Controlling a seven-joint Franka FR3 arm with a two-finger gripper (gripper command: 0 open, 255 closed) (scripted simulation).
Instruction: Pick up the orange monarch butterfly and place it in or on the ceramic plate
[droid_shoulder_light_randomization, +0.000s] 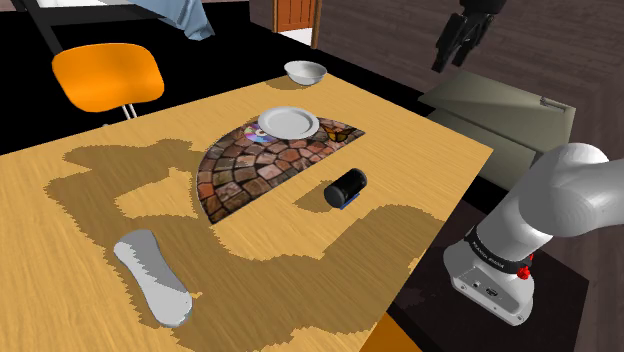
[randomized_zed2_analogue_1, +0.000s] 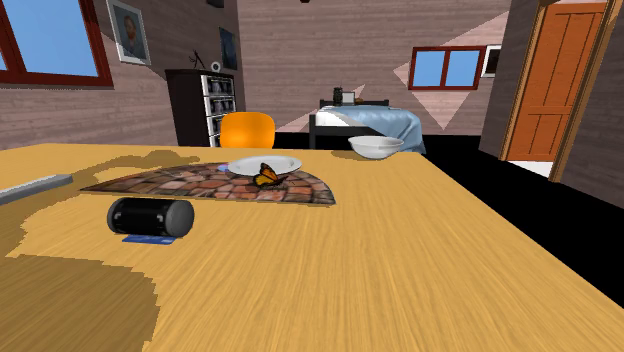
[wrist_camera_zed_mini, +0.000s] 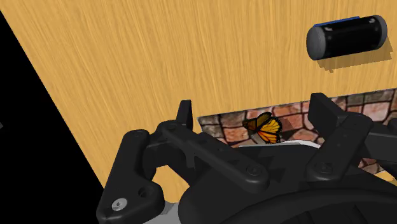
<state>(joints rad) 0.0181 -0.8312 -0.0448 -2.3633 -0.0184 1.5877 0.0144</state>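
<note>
Hanging high at the shoulder view's upper right, well above the wooden table (droid_shoulder_light_randomization: 420, 150), the one black gripper (droid_shoulder_light_randomization: 453, 55) is released: in the wrist view its two fingers (wrist_camera_zed_mini: 185, 114) stand wide apart and clasp nothing.

One orange monarch butterfly (randomized_zed2_analogue_1: 266, 176) sits with wings raised at the near rim of the single white plate (randomized_zed2_analogue_1: 265, 164). Whether it touches the rim cannot be told. The plate rests on one fan-shaped brick-patterned mat (droid_shoulder_light_randomization: 250, 175), at its narrow end. In the wrist view the butterfly appears between the spread fingers, well apart from them, down on the mat.

One white bowl (droid_shoulder_light_randomization: 305, 72) stands beyond the plate, near the table's far edge and off the mat. One black cylinder (droid_shoulder_light_randomization: 347, 187) lies on its side just beside the mat's straight edge, resting on a blue card (randomized_zed2_analogue_1: 148, 240). One grey sole-shaped piece (droid_shoulder_light_randomization: 152, 275) lies flat toward the shoulder view's lower left, well apart from everything else.

One orange chair (droid_shoulder_light_randomization: 108, 76) stands past the table. The second exterior view also shows two blue-paned windows (randomized_zed2_analogue_1: 445, 67) and one orange door (randomized_zed2_analogue_1: 555, 85).
</note>
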